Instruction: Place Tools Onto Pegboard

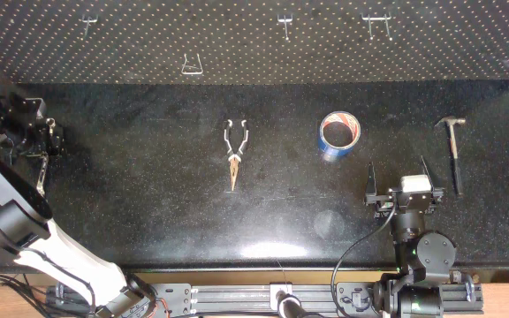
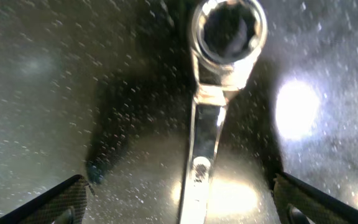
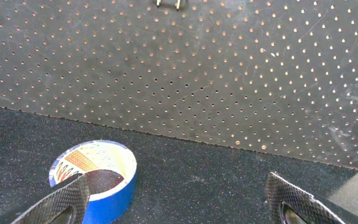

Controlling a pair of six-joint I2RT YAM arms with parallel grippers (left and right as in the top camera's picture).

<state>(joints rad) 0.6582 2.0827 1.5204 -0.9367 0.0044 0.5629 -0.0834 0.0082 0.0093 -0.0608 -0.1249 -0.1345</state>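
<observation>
Dark speckled worktop (image 1: 148, 212) runs up to a pegboard (image 1: 237, 44) along its far edge, and that is where our tools have to end up. We start with the wrench (image 2: 205, 140). It lies flat on the worktop at the far left, its ring end (image 2: 229, 30) pointing away from the left wrist camera. The left gripper (image 2: 180, 185) hangs right above the shaft with its jaws wide apart, one finger on each side, and neither touches the metal. We judge this to be a line-up for a grasp across the narrow shaft, which leaves the ring free to slip over a hook.

Farther along the worktop, near the middle, the pliers (image 1: 234, 157) lie with their handles toward the pegboard and their tip toward us. To their right the roll of tape (image 1: 339, 134) lies flat, its opening facing straight up. The hammer (image 1: 453, 152) lies well to the right, head toward the pegboard. All three are well apart from one another, so each can be reached alone.

The right gripper (image 1: 398, 179) sits low near its base, just short of the tape, jaws apart and holding nothing. We take it to be parked clear of the left arm's work.

On the pegboard we see a wire loop (image 1: 191, 65) and several hooks (image 1: 284, 25) higher up, all bare.
</observation>
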